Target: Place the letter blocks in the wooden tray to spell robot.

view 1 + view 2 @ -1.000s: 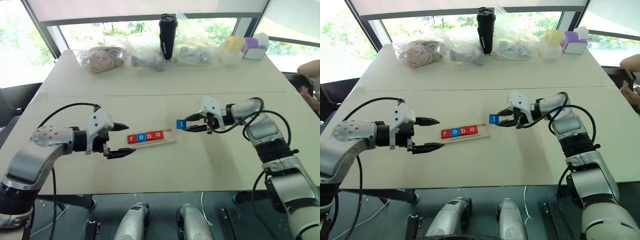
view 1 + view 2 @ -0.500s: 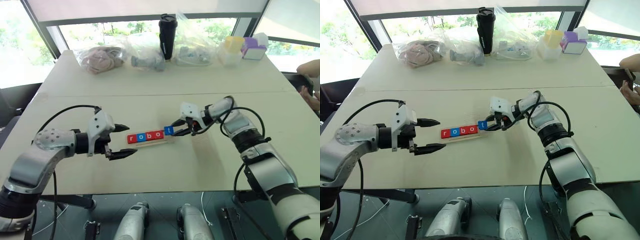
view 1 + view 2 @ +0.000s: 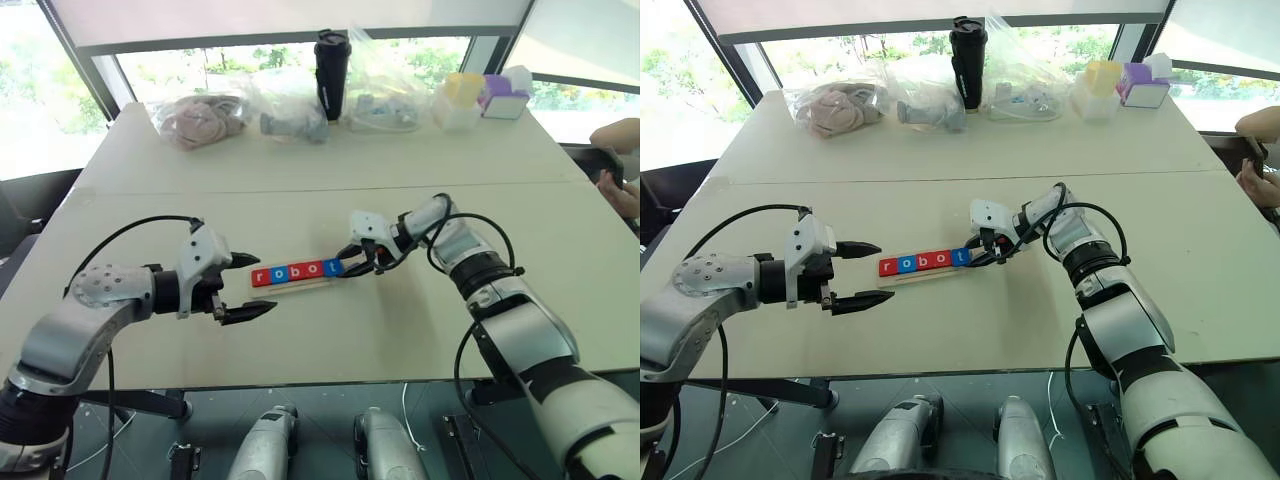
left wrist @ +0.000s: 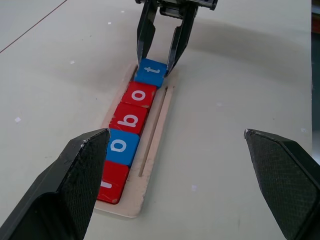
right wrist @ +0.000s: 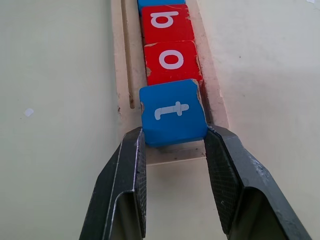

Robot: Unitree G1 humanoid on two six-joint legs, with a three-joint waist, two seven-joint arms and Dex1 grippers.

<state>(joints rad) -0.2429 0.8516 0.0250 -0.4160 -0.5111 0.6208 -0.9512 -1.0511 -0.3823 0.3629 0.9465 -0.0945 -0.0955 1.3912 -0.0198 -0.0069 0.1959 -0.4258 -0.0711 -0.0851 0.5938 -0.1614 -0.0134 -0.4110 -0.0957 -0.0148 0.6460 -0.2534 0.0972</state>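
Right gripper (image 5: pixel 172 150) clamped on the small blue square tile marked with a white "t" (image 5: pixel 172 112), one black finger (image 5: pixel 131 175) pressed on each side of it, tile resting at the end slot of the long narrow light-wood tray (image 4: pixel 152 132) with a raised rim, touching the red square "o" tile (image 5: pixel 172 61) next in line. Beyond that, the red "b" tile (image 4: pixel 129 118), the blue "o" tile (image 4: pixel 119 146) and the red "r" tile (image 4: pixel 112 181) set edge to edge in the same row, spelling "robot" along the tray. Tray lying on the pale cream table (image 3: pixel 400 320), between the two arms. Left gripper (image 3: pixel 247 285) hovering just beside the "r" end of the tray, black fingers spread wide, holding nothing, not touching tray or tiles. Far across the table, well apart from the tray, a tall black tumbler (image 3: pixel 331 60) among clear plastic bags (image 3: pixel 290 105)
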